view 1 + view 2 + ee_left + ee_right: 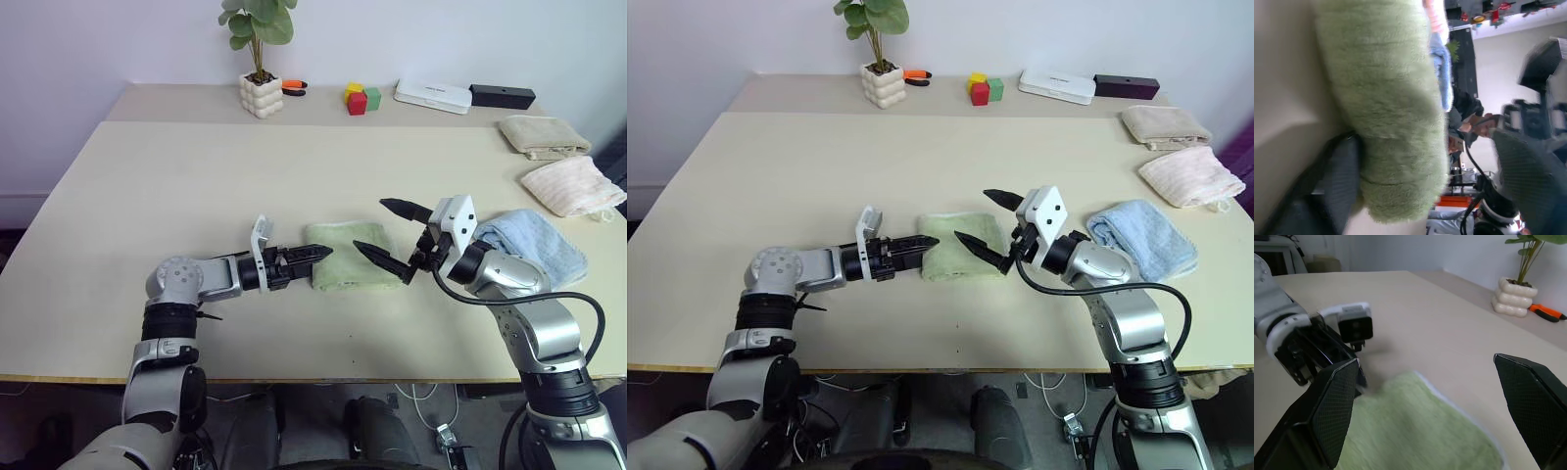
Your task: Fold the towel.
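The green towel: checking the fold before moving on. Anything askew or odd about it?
Nothing stands out. The green towel lies folded flat on the table, apart from the blue cloth.

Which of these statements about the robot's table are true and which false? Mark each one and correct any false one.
1. The green towel lies folded on the table between the two grippers. True.
2. The right gripper is clamped shut on the towel. False: its fingers stand wide apart above the towel's right end and hold nothing.
3. The left gripper is at the towel's left edge. True.
4. The light blue cloth lies left of the green towel. False: it lies to the right, behind the right arm.
5. A potted plant stands at the table's far side. True.
6. The beige towel lies on top of the pink towel. False: they lie apart, beige farther back.
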